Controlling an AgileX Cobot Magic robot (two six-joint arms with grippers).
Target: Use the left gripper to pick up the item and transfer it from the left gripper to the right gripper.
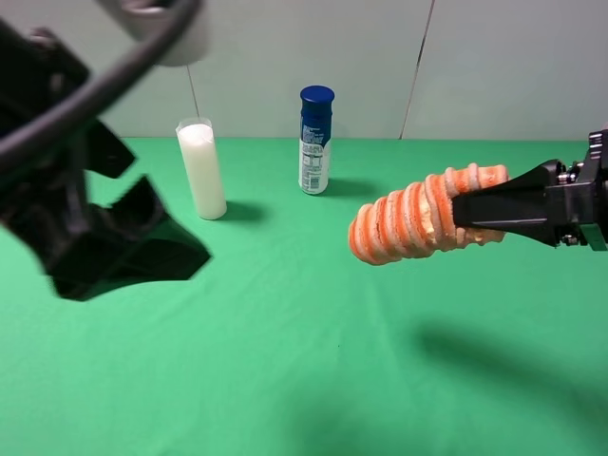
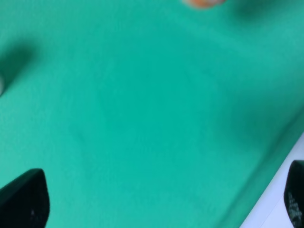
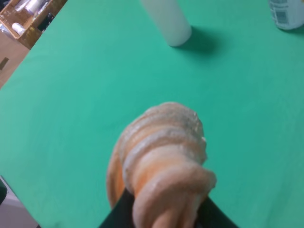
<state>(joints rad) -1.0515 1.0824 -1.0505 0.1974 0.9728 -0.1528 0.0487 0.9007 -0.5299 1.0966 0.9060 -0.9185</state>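
Exterior high view, nearest first: L claw [image 1: 133, 242] sits big and out of focus right by the lens, black w/ loop-shaped frames, a dark cable [image 1: 85, 95] arcing over it. L wrist view shows its two dark fingertips [image 2: 23, 202] far apart, nothing btwn them, only green cloth [image 2: 142, 118] underneath, so it's released and empty.

Next out, R claw [image 1: 467, 210] comes in from the opposite side: solid black fingers tapering to a point, silver-grey wrist part behind. It's clenched on the item [image 1: 408, 223], an orange-and-cream ribbed roll held up off the cloth. Grip is nearer one end, so most of the roll sticks out past the tips twd the L claw, sloping down a bit; a short stub shows behind the finger. Roll and L claw are well apart, no contact. R wrist view: roll bulges straight ahead of the tips, black fingers pressed on either side at its base. Same orange shows as a smudge at the far edge of L wrist view, well ahead of L claw's tips. Shadow [image 1: 494, 351] lies on the cloth below R claw.

Beyond R claw's tips, well apart: blue-capped bottle [image 1: 315, 141] upright, then white cylinder [image 1: 202, 169] upright, further over twd L claw's side. The two stand apart near the cloth's far edge. Pale wall [image 1: 494, 57] behind.
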